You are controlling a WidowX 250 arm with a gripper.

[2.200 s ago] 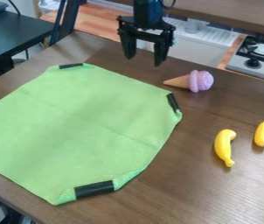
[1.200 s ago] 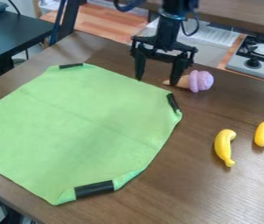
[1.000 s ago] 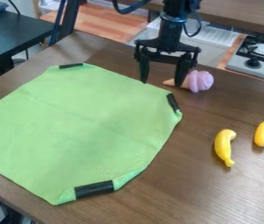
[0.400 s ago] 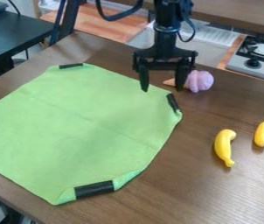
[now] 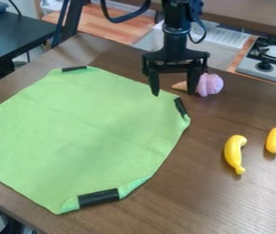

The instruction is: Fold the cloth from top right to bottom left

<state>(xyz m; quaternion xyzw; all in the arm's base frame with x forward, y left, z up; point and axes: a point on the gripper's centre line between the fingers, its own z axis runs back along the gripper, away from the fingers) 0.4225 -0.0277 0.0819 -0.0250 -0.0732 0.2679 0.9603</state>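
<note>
Green cloth [image 5: 85,132] is seen spread out and unfolded on the brown counter [image 5: 256,196], its outline unchanged from the earlier frames. Since the first of them, the claw [image 5: 173,93] has been brought lower and towards the right of the view, to the cloth's upper right edge; since the last, it has been shifted only slightly rightward. Its two fingers are held wide apart, and nothing is gripped between them.

The toy ice cream cone [image 5: 210,85] is partly hidden by the right-hand finger, and the space just beside the cloth's upper right edge is crowded by it; whether it is touched cannot be told. Farther right, a toy banana [image 5: 232,151] and a smaller yellow toy [image 5: 274,140] are placed near each other, well clear of the claw.
</note>
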